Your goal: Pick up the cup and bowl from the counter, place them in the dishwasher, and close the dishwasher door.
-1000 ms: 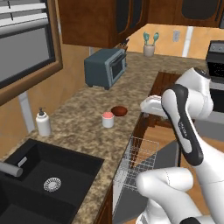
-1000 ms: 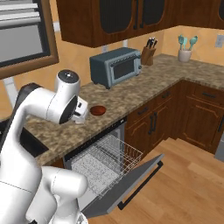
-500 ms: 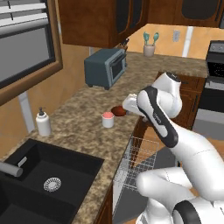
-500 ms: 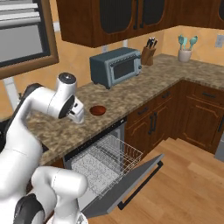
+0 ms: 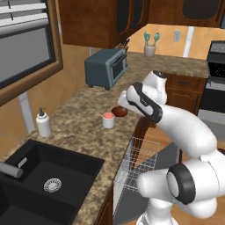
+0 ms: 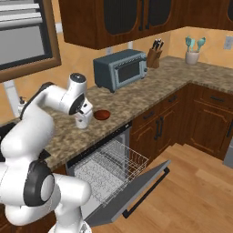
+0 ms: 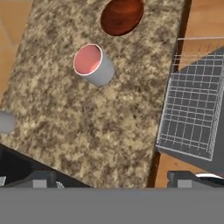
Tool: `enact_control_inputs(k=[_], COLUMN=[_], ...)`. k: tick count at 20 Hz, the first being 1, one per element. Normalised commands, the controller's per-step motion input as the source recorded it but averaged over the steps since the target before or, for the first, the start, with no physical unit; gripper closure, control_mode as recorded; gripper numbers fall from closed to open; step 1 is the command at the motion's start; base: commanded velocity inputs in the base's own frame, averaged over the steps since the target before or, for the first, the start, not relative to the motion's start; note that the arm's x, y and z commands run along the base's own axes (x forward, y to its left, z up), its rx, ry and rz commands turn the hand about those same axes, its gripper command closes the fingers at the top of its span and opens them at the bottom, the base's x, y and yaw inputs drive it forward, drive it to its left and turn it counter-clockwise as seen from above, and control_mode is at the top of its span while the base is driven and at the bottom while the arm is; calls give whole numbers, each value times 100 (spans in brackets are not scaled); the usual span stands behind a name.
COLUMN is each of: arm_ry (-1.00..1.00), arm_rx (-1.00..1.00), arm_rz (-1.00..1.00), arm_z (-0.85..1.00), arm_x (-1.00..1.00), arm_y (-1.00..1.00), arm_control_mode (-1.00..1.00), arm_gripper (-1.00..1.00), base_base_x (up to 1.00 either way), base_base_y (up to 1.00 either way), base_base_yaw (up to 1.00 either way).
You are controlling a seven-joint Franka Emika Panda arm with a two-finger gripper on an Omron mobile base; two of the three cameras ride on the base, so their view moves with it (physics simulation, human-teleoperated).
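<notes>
The claw hung above the counter with its jaws spread wide and nothing between them. Ahead of it in the hand view, the cup stood upright on the granite, and just beyond that lay the dark reddish-brown bowl, close to the cup but apart from it. To the claw's right in that view was the dishwasher's pale wire rack, pulled out over the lowered dishwasher door. Farther along the counter stood a grey toaster oven. No brand, label or writing could be read on any of these things.
</notes>
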Motion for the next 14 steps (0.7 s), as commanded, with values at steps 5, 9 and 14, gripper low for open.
enact_control_inputs(k=[5, 9, 14], arm_ry=[3, 3, 1], arm_rx=[0, 0, 0], arm_rz=[-5, 0, -1], arm_z=[-56, -43, -25], arm_x=[53, 58, 60], arm_y=[7, 11, 21], arm_control_mode=[-100, -100, -100], arm_gripper=[-100, -100, -100], base_base_x=[0, 0, 0], base_base_y=[0, 0, 0], base_base_yaw=[0, 0, 0])
